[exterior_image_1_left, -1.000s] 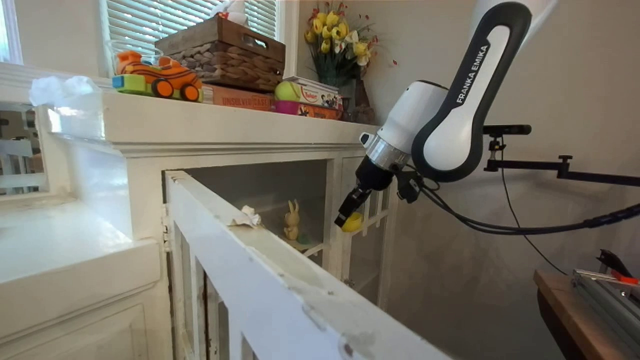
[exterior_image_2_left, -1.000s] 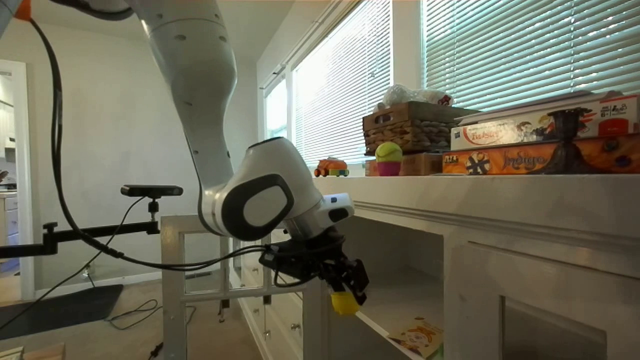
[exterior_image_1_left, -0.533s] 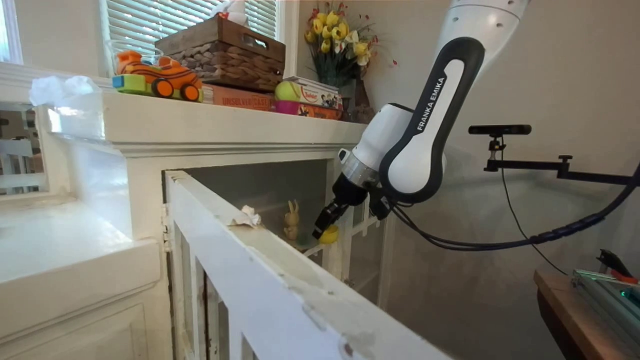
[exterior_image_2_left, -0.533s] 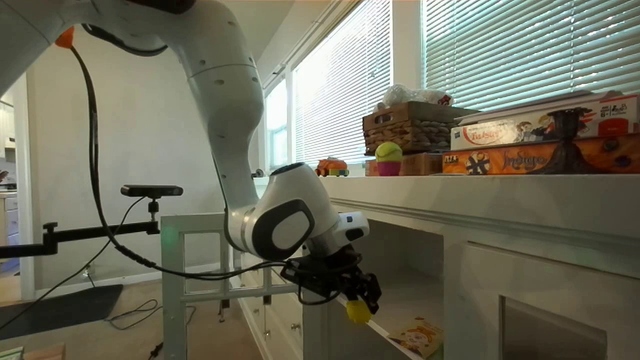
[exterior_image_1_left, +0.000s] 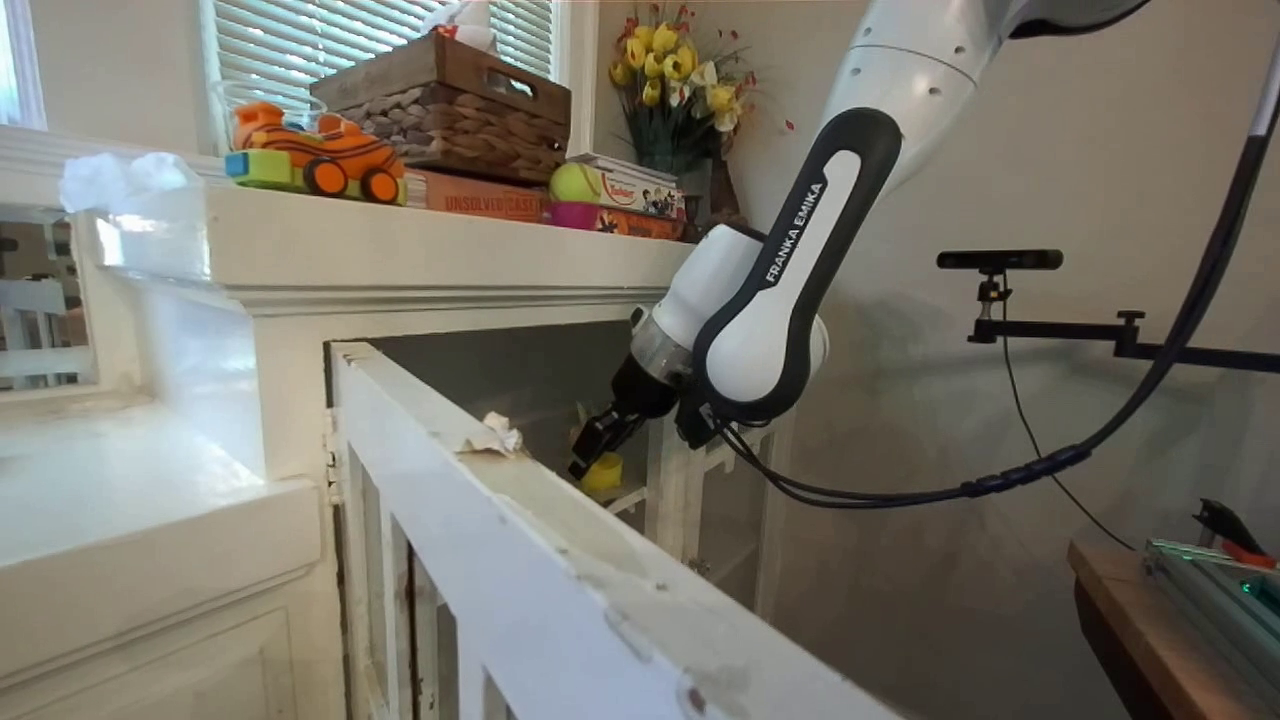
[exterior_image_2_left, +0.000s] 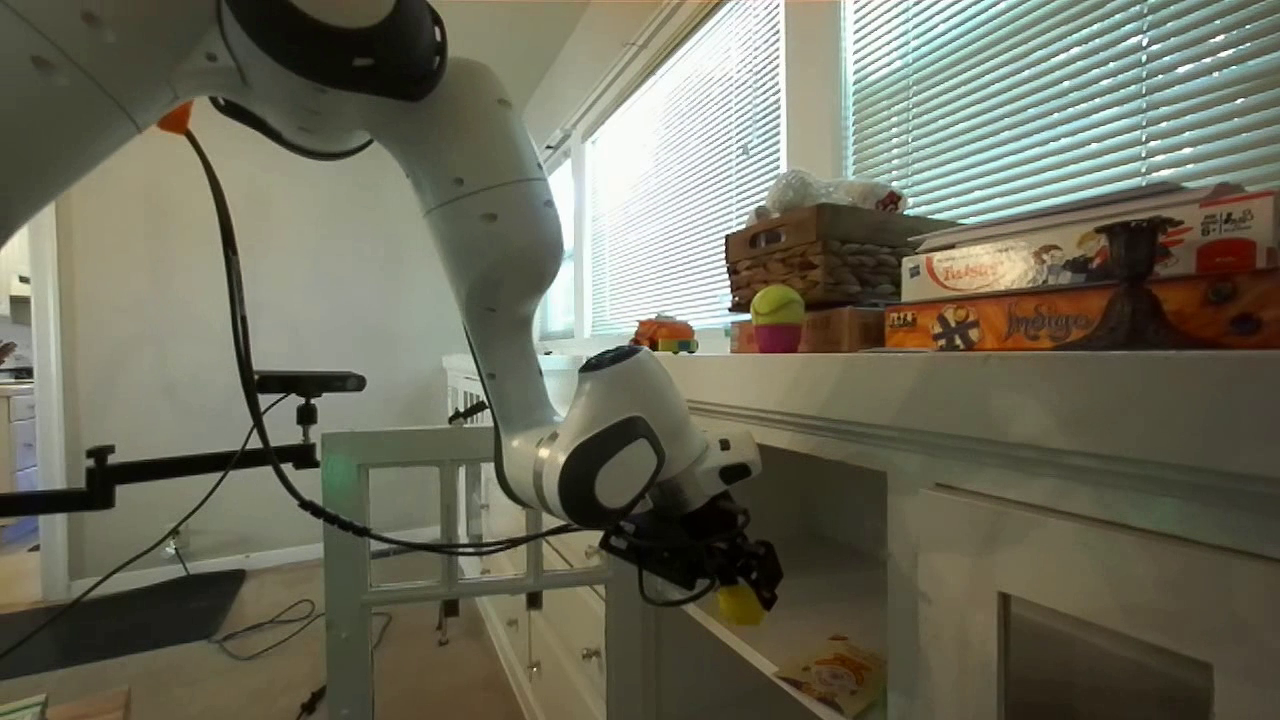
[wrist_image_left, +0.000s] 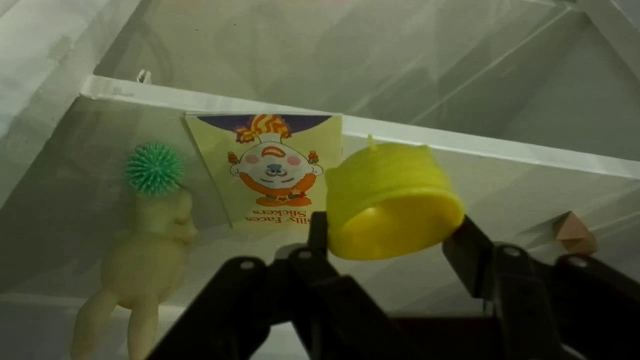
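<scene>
Pinches yellow cup (wrist_image_left: 391, 182) between jaws. Has sticker booklet (wrist_image_left: 272, 172) past them, spiky ball (wrist_image_left: 155, 169) and rabbit figure (wrist_image_left: 142, 267) to one side.

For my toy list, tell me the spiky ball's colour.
The spiky ball is bluish green, clearest in the wrist view.

Daylight glare through blinds (exterior_image_2_left: 685, 170); wrist view dim, end effector (wrist_image_left: 392, 235) blurred.

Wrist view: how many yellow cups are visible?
1: the yellow cup, held in the tool, right of the stickers booklet in the image. The tool may hide others.
</scene>
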